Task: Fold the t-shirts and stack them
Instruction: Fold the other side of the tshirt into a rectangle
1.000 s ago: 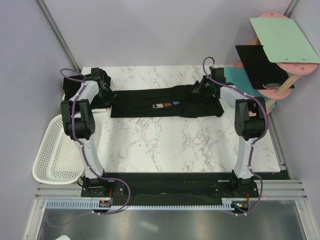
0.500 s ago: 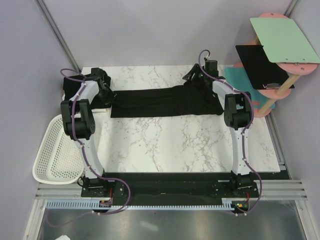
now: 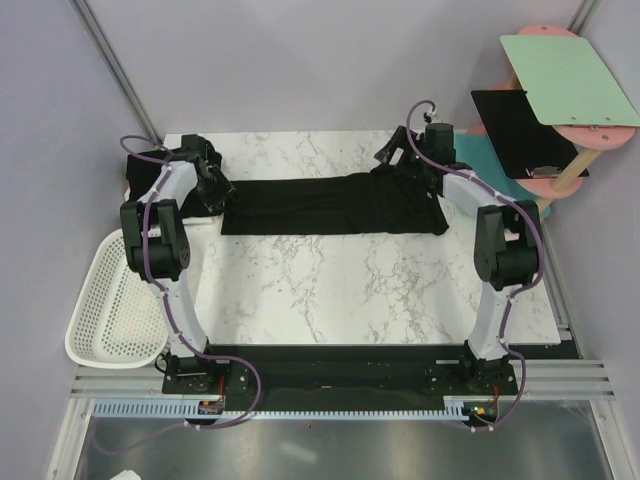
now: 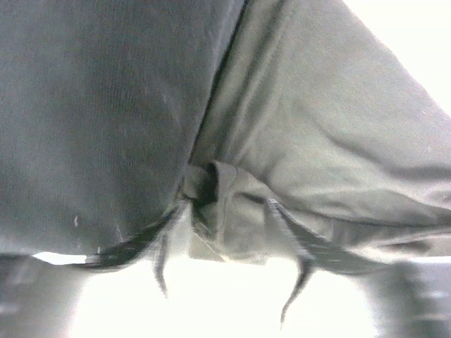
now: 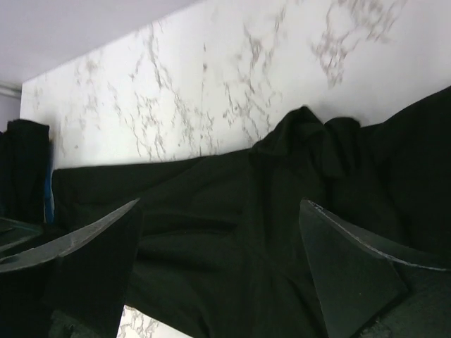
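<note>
A black t-shirt [image 3: 330, 205] lies in a long folded strip across the back of the marble table [image 3: 350, 290], with no print showing. My left gripper [image 3: 216, 190] is at its left end. In the left wrist view its blurred fingers stand apart, with the shirt's bunched hem [image 4: 225, 232] just beyond the tips, so this gripper [image 4: 229, 296] is open. My right gripper [image 3: 398, 160] hovers over the shirt's rumpled right end. In the right wrist view the right gripper [image 5: 220, 211] is wide open above the dark cloth [image 5: 232, 232] and holds nothing.
A white perforated basket [image 3: 110, 310] hangs off the table's left side. A dark bundle [image 3: 133, 178] sits behind the left arm at the back left corner. On the right stands a rack with a black panel [image 3: 515, 130], a green board [image 3: 570, 80] and a teal mat [image 3: 478, 158].
The shirt's far half came down over the chest print. My right gripper let go, opened wide and lifted back to the right. My left gripper went from shut to open at the left end.
</note>
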